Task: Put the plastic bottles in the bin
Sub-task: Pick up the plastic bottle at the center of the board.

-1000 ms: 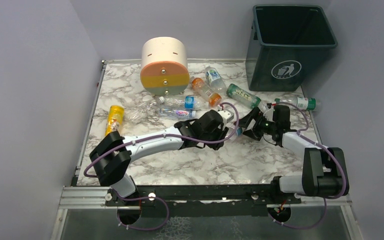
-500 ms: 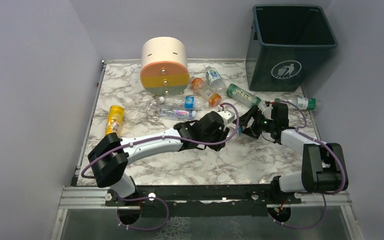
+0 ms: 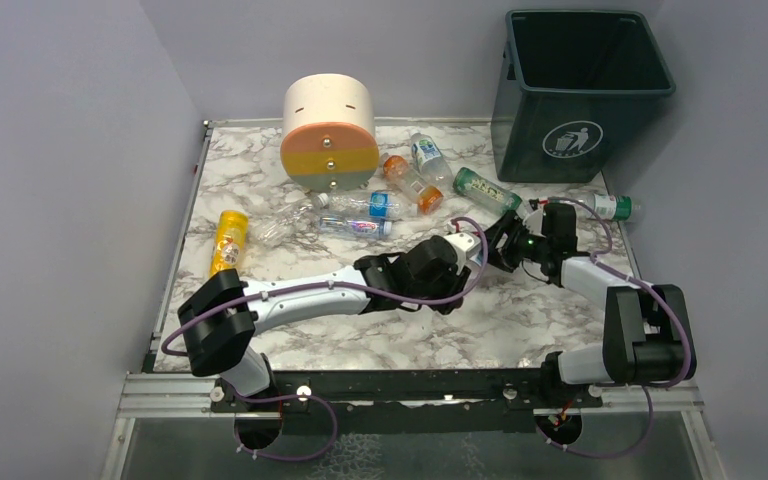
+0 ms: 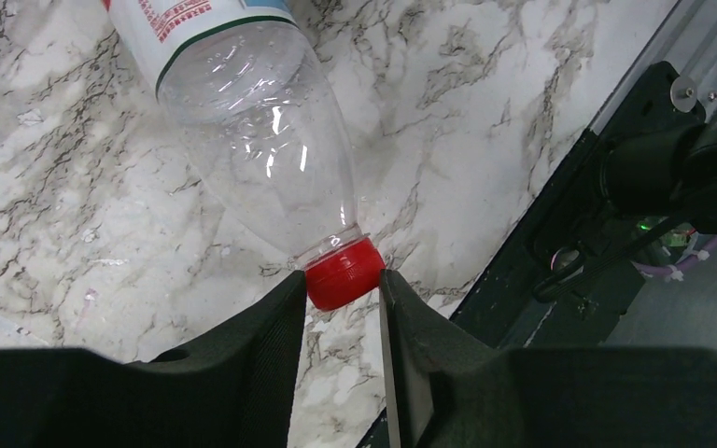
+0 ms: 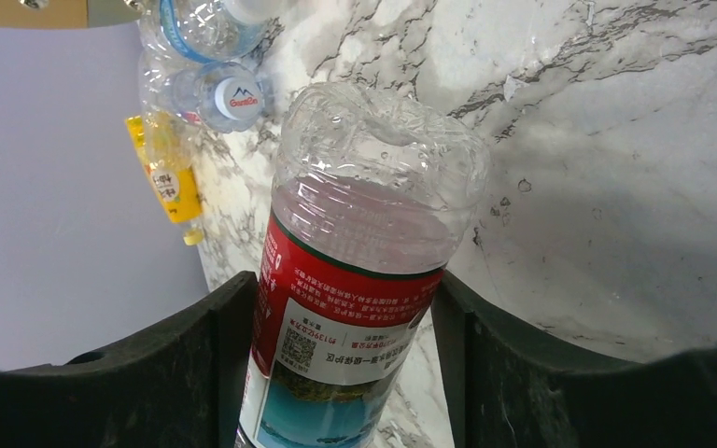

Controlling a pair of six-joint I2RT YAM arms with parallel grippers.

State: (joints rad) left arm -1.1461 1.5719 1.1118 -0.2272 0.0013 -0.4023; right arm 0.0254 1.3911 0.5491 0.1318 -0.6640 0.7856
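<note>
A clear plastic bottle (image 4: 252,131) with a red label and red cap (image 4: 344,273) lies low over the marble table between my two grippers. My left gripper (image 4: 341,280) is shut on the cap, one finger on each side of it. My right gripper (image 5: 345,289) hugs the same bottle (image 5: 364,280) round its labelled body, both fingers against it. In the top view the left gripper (image 3: 460,262) and right gripper (image 3: 495,250) meet at the table's middle right. Several more bottles (image 3: 370,205) lie across the back half. The dark teal bin (image 3: 580,90) stands at the back right.
A cream cylindrical drawer unit (image 3: 328,130) stands at the back centre. A yellow bottle (image 3: 228,238) lies near the left edge, an orange one (image 3: 410,180) and a green-labelled one (image 3: 485,188) near the bin. Another bottle (image 3: 600,205) lies at the right edge.
My right gripper's fingers have closed in onto the bottle's body. My left arm has shifted right and slightly nearer, still holding the cap.
</note>
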